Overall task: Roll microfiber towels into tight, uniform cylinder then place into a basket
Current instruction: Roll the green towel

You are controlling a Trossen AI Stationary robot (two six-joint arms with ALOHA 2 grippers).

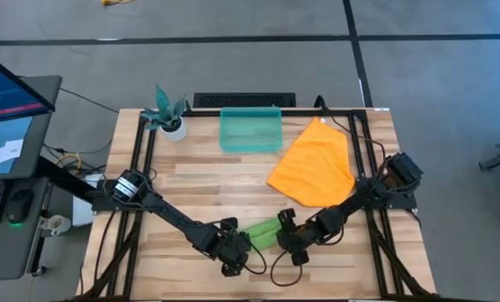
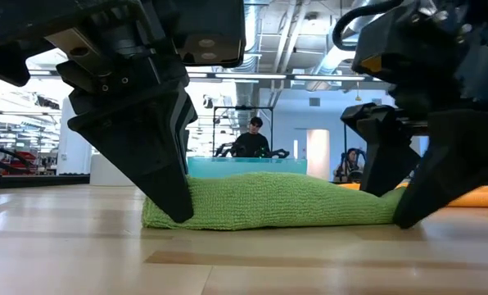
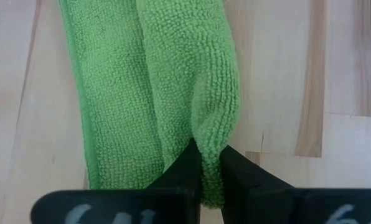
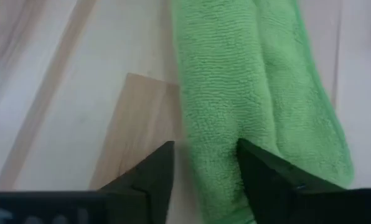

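Now the rolled green towel (image 1: 263, 232) lies on the table (image 1: 208, 180), its long axis running from one gripper to the other. The left gripper (image 3: 210, 180) is pinched tight on one end fold. At the opposite end, the right gripper (image 4: 204, 168) is half open and closing, with the cloth between its fingers and nothing held.

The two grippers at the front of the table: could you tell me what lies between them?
The rolled green towel spans the gap in the high view: the left gripper pinches one end, and the right gripper straddles the other.

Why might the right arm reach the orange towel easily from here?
Probably yes: the orange towel lies spread flat beside that arm, nothing on it. But the right gripper first must leave the green towel.
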